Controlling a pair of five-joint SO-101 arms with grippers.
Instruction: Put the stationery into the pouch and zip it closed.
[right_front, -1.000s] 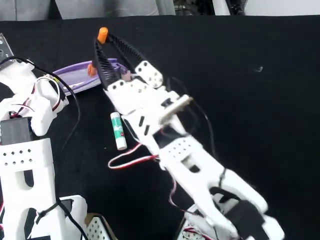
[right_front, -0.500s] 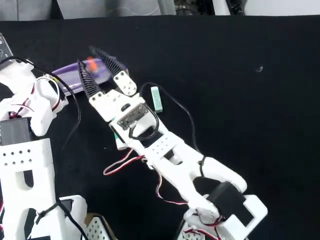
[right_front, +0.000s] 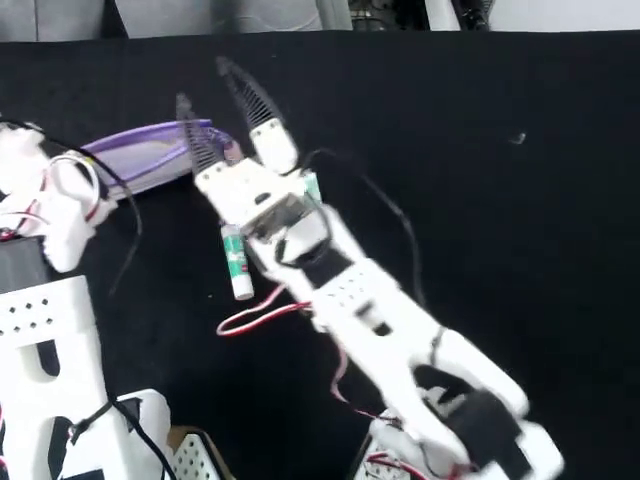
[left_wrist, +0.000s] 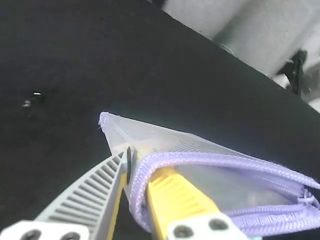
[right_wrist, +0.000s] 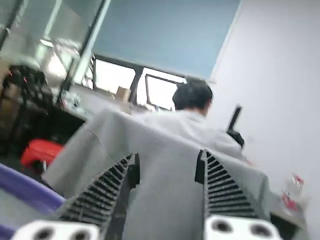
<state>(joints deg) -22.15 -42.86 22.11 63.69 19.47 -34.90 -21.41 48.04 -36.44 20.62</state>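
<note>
Two white plastic arms work over a black cloth-covered bench (right_front: 500, 200). The pouch (right_front: 140, 155) is held above the bench's far left part: a long wedge shape, translucent mesh sides with a woven purple zipper band along the mouth. The left wrist view shows the left end effector (left_wrist: 140, 167) clenched on the pouch (left_wrist: 165, 142) at that purple band, with a grey ribbed finger on one side and a yellow ribbed finger on the other, and the mouth gapes a little beyond the grip. The left arm (right_front: 45, 205) sits at the bench's left edge, beside the pouch's end.

The right arm (right_front: 380, 320) stretches diagonally across the bench. The right end effector (right_front: 202, 82) is released and empty, two black ribbed tapered fingers spread in a V above the pouch's right end. In its own wrist view the right end effector (right_wrist: 167, 160) points up off the bench, with a purple curve of pouch (right_wrist: 20, 192) low at the corner.

A glue stick (right_front: 237, 262), a white cylinder with a green label, lies on the cloth just beside the right arm and near the pouch. A small pale green block (right_front: 313, 186) lies on the arm's other side, partly hidden. Red and white wires (right_front: 260, 315) loop below the arm
</note>
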